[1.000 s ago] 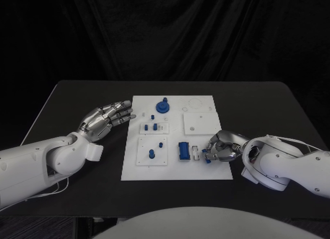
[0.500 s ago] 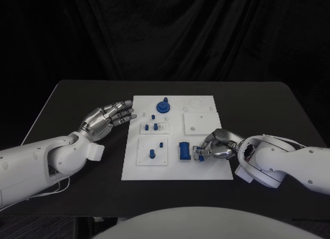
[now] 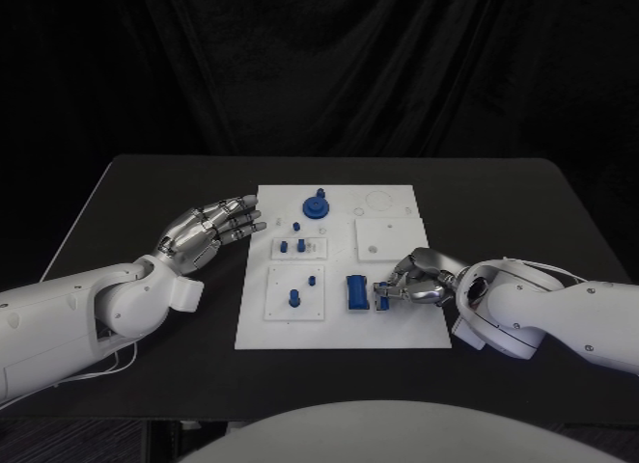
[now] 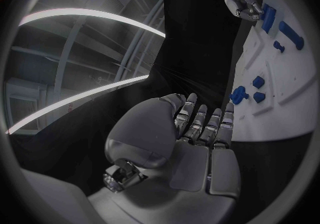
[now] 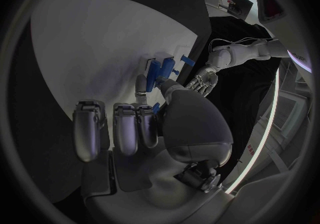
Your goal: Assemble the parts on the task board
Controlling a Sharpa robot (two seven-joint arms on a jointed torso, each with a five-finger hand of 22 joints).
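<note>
Right hand (image 3: 420, 285) is over the near right part of the white task board (image 3: 342, 333), fingers curled around a small blue part (image 3: 382, 302) beside an upright blue block (image 3: 356, 292); left hand (image 3: 208, 230) hovers empty, fingers apart, off the board's left edge. Black table (image 3: 152, 193), black curtain (image 3: 319, 77) behind; one board, two hands.

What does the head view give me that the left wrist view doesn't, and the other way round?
Head view alone: the whole task board, including the white square block at its right side, and the round blue part near the far edge. Left wrist view alone: the left hand from behind, fingers apart and holding nothing. Both: the right hand at the board's right side, fingers bunched beside the tall blue part, and the left hand off the board's left edge.
</note>
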